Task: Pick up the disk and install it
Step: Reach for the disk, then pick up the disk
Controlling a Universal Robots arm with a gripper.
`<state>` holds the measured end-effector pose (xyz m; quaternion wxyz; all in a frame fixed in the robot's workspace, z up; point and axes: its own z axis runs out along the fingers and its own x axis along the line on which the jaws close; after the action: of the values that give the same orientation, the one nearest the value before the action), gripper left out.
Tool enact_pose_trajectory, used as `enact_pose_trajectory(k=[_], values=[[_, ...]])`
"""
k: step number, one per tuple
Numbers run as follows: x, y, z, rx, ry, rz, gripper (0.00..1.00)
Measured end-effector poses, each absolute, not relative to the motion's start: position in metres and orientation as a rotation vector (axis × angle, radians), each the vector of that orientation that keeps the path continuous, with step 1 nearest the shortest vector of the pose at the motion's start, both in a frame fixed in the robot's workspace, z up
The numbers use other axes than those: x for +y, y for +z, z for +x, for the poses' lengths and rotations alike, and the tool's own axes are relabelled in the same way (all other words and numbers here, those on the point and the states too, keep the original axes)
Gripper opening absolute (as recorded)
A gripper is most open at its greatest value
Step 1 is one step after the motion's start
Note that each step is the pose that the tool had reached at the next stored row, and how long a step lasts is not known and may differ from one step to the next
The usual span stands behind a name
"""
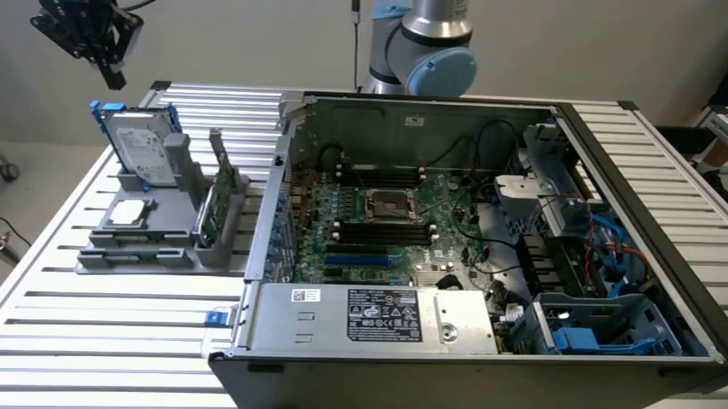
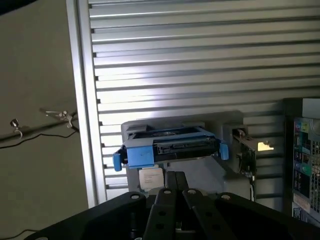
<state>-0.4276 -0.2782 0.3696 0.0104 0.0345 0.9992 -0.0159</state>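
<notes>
The disk [image 1: 145, 146], a silver-grey drive with a white label in a blue carrier, stands upright in a grey holder [image 1: 153, 247] at the exterior view's left. My gripper [image 1: 112, 78] hangs in the air above and slightly behind it, fingers shut with nothing between them. In the wrist view the disk [image 2: 170, 147] shows edge-on, its blue carrier tabs sticking out on both sides, with my shut black fingers [image 2: 176, 187] just in front of it and well above it.
The open computer case [image 1: 478, 247] fills the exterior view's middle and right, with motherboard, power supply [image 1: 376, 315] and blue drive bays [image 1: 598, 332]. The holder also carries a small silver chip [image 1: 125, 213] and a green circuit card [image 1: 222, 192]. All rests on a slatted metal table [image 1: 102, 341].
</notes>
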Motion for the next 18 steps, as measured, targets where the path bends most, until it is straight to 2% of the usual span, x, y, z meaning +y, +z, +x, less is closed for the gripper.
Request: enact_pose_trajectory(k=[18], values=[[-0.2709,0.3685,-0.4371,3.120,-0.063,0.077,0.11]])
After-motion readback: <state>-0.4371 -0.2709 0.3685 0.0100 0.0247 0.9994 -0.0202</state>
